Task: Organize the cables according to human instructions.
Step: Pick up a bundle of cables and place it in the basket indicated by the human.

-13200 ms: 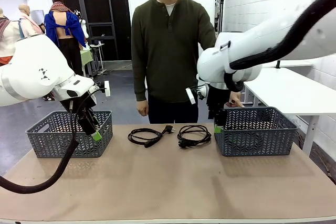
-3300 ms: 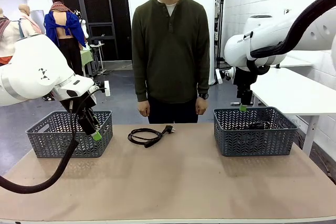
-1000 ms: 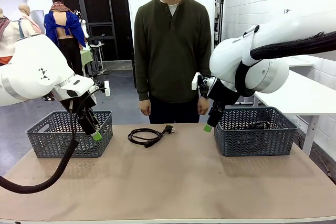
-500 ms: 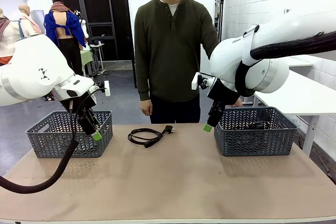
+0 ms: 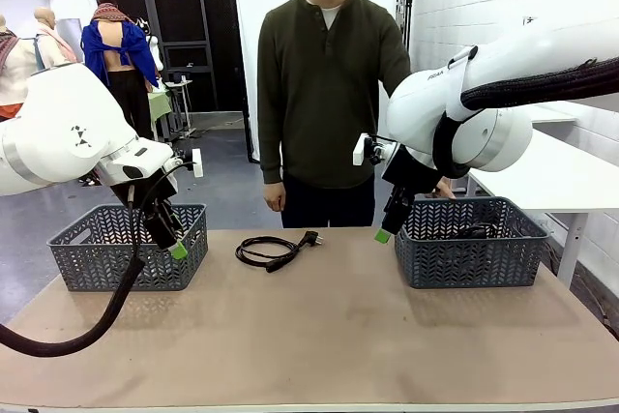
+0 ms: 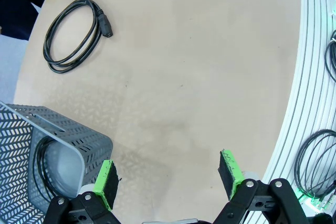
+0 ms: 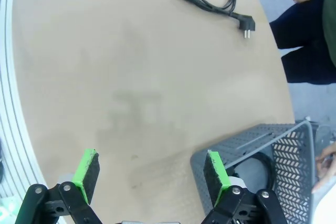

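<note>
Since half a second ago, the person [image 5: 329,84] has been shifted slightly toward the right grey basket [image 5: 471,241], one hand being brought near its far rim, while neither arm has been moved. Taking the coiled power cord [image 5: 272,250] on the table [image 5: 309,336] as landmark: to its left, the left grey basket [image 5: 129,247] is seen, with a dark coil visible inside it in the left wrist view, and the left gripper [image 5: 172,239] is held beside that basket's near corner, jaws wide apart and empty. To the cord's right, the right gripper [image 5: 387,224] is hung just beside the right basket, jaws likewise spread and nothing gripped; a black cord [image 5: 479,231] is seen lying in that basket. Sorting is judged nearly done: one cord is left on the table, to be binned as the person directs.
</note>
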### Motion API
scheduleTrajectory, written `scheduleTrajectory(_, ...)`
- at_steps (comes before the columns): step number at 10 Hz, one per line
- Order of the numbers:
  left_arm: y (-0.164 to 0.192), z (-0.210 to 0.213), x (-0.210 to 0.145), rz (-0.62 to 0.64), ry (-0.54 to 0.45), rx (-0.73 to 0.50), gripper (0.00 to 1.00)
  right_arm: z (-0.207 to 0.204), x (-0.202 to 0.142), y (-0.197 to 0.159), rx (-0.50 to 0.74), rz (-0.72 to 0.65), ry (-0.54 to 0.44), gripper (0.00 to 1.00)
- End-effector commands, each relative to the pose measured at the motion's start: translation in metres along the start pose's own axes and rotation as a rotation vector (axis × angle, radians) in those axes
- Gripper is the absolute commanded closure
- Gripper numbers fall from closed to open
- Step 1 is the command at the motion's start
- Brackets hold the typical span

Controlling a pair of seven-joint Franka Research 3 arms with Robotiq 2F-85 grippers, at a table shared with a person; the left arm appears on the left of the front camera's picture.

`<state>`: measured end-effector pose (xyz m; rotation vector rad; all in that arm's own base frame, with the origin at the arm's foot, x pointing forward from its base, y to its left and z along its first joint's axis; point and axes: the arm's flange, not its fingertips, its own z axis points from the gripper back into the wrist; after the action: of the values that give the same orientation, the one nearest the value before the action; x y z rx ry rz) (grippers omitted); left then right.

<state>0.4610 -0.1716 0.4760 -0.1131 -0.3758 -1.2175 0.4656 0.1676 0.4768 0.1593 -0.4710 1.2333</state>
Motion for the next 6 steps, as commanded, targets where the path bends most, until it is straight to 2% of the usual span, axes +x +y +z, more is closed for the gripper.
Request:
scheduleTrajectory(1, -0.0003, 0.0008, -0.0001, 0.002, 0.002, 0.003, 0.0, 0.0005, 0.0004, -0.0005, -0.003, -0.01, 0.001, 0.0)
scheduleTrajectory(6, -0.0003, 0.0008, -0.0001, 0.002, 0.002, 0.003, 0.0, 0.0005, 0.0004, -0.0005, -0.003, -0.01, 0.001, 0.0)
